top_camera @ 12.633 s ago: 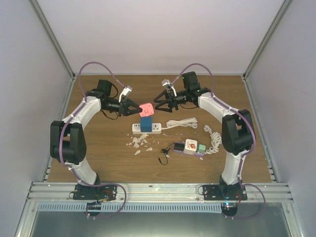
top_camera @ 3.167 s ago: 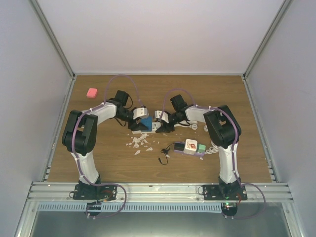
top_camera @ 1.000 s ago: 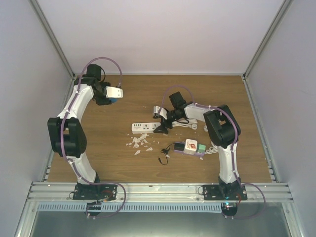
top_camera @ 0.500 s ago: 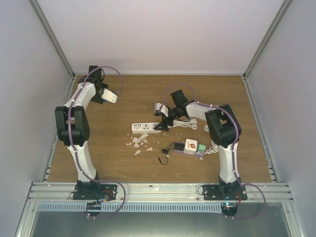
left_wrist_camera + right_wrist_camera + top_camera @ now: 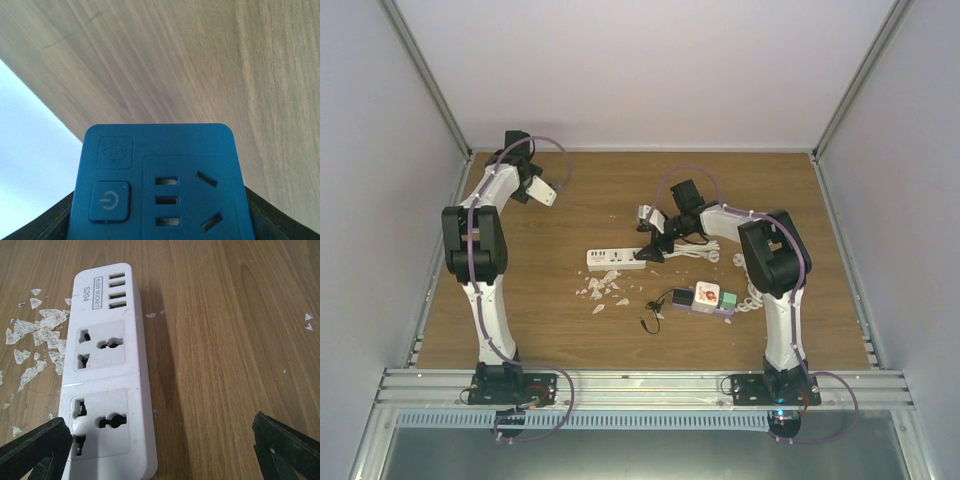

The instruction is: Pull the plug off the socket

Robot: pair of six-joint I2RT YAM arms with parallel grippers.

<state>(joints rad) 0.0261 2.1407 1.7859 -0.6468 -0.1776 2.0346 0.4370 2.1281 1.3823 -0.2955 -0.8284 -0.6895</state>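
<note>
Plug (image 5: 160, 185): a blue block with a power button and socket holes on its face. The left fingers (image 5: 42, 227) are clenched on its two sides. In the top view the left arm reaches to the far left corner of the table (image 5: 520, 300), so the plug is held there, well apart from the socket strip (image 5: 135, 390). Behind the block, the left wrist view shows only wood grain and a pale wall.

Socket strip: a white bar lying flat near the middle of the table. Both of its universal outlets are vacant, and a row of four USB ports sits at its far end.

The right fingers (image 5: 30, 450) are spread wide and released. One tip is at the strip's near corner, though contact cannot be judged, and the other is over bare wood to the side.

White flakes (image 5: 35, 340) are scattered on the wood just beside the strip. A coiled white cable (image 5: 688, 250) lies on the strip's right. A second adapter block (image 5: 705, 298) carrying coloured cubes lies nearer the arm bases.
</note>
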